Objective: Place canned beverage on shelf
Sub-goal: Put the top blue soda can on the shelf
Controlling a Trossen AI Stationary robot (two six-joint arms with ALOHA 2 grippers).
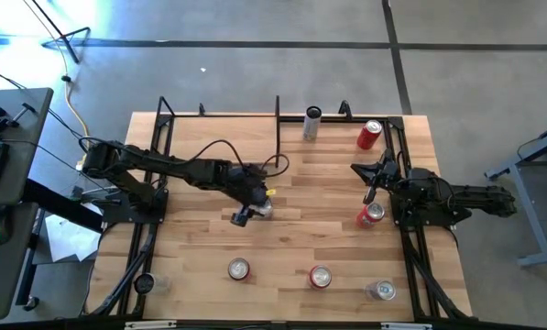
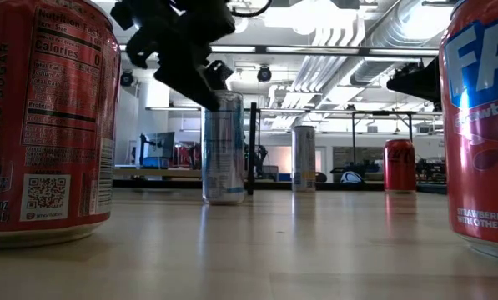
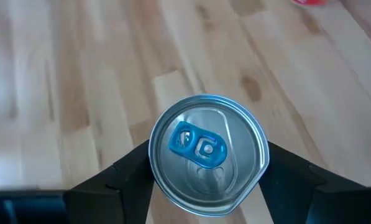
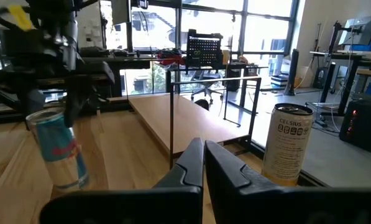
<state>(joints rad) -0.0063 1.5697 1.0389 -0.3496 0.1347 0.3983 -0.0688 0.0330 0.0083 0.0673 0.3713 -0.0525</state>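
Straddling the upright silver-blue energy drink can [image 3: 209,154], the left pincer [image 1: 248,210] is not yet clenched; shelf [image 1: 223,137] lies toward twelve o'clock.

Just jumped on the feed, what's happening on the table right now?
The left gripper is down over a slim silver-blue can standing mid-table, one finger on each side of its top. The right gripper is shut and waits at the table's right side. The shelf at the far edge holds no can on its board yet. Other cans stand around the table.
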